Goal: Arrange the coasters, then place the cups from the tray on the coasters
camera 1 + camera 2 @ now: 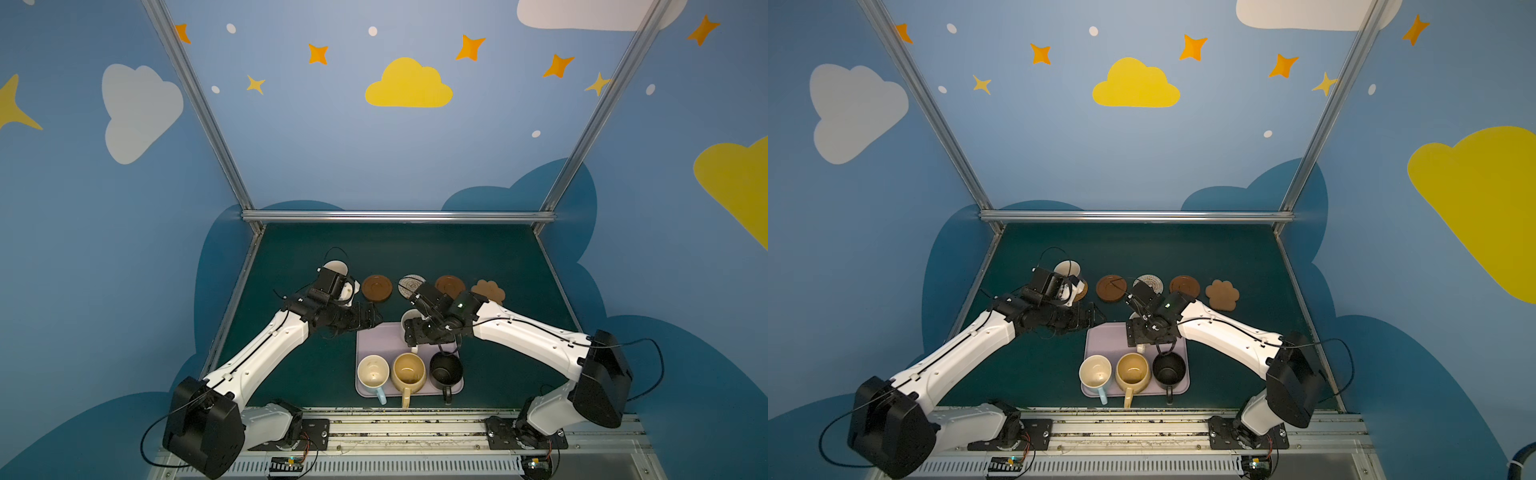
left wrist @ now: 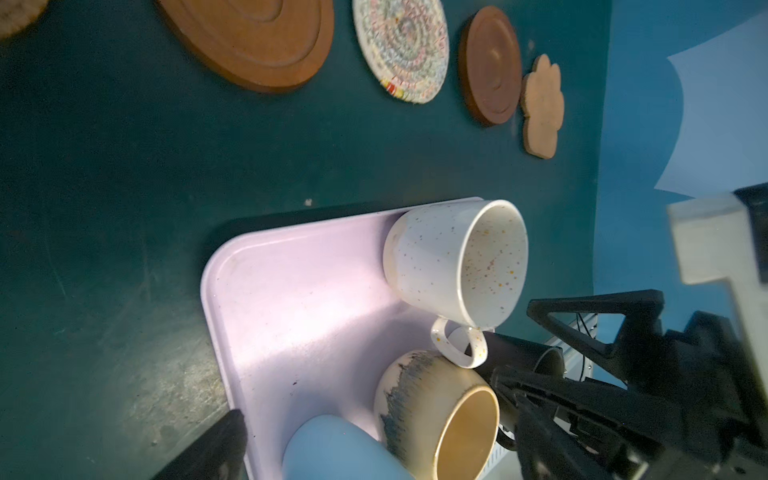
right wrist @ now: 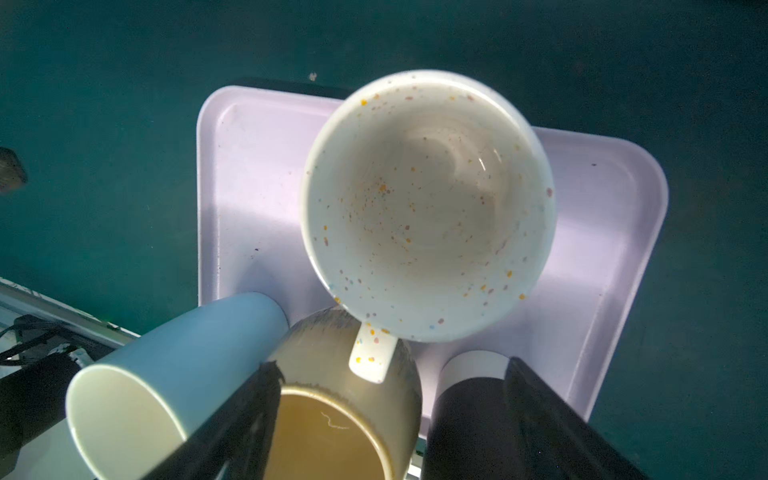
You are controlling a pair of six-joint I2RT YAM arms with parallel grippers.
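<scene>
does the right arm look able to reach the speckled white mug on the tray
Probably yes: the right gripper hangs open above the speckled white mug, rim uncovered; the mustard mug crowds its handle.

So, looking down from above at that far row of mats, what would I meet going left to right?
In a top view: mug standing on the tan woven coaster → dark-brown wooden disc → whitish woven coaster → second dark-brown wooden disc → tan paw-shaped coaster.
</scene>
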